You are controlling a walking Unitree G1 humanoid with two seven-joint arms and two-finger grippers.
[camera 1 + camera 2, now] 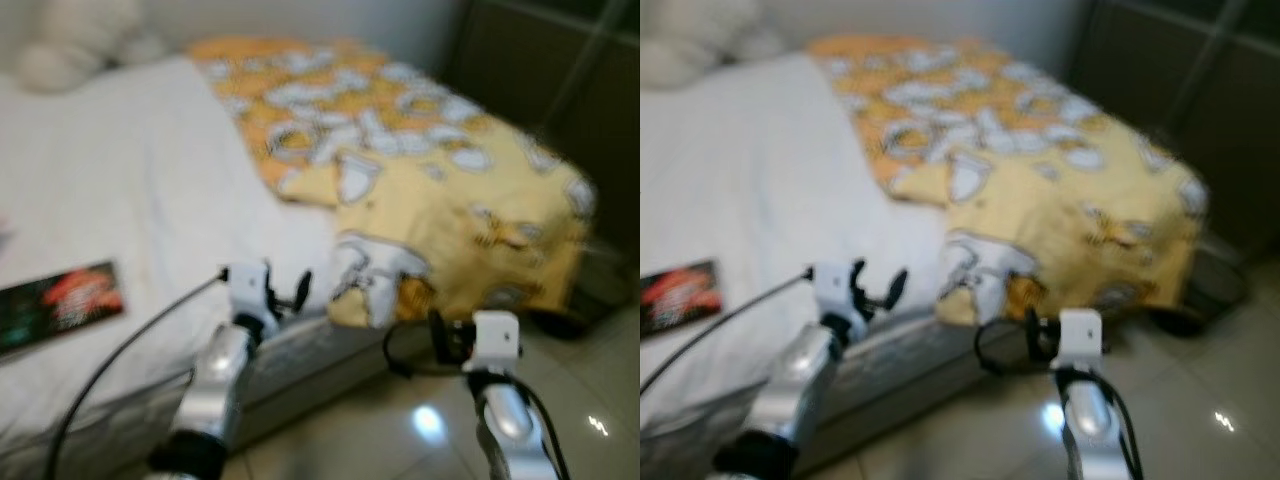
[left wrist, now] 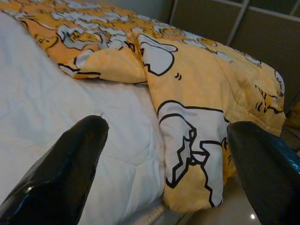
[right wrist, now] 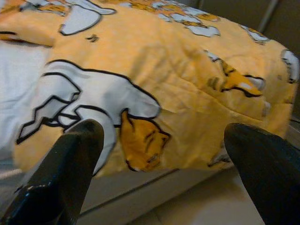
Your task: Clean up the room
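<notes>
Yellow quilt [image 1: 400, 170] with a white-and-orange cartoon print covers the right side of the bed [image 1: 120, 200], spread mostly flat, one corner hanging over the near edge toward the tiled floor [image 1: 400, 430]. Head views are motion-blurred, so detail is poor. White lump at the head of the bed [image 1: 70, 45] looks like a pillow or plush toy, can't tell which. Dark flat item with red print [image 1: 60, 300] lies on the white sheet near the left edge, partly cut off; book or magazine, unreadable. Dark shape on the floor past the quilt corner [image 1: 560, 320], not identifiable.

Left gripper [image 1: 285, 290]: jaws wide open, holding nothing, hovering just over the bed's near edge beside the hanging quilt corner. Left wrist view shows both fingers [image 2: 61, 173] spread, sheet and quilt corner between them, no contact.

Right gripper [image 1: 437, 335]: jaws open wide, empty, low in front of the bed side, aimed at the draped quilt. Both arms reach forward from below.
</notes>
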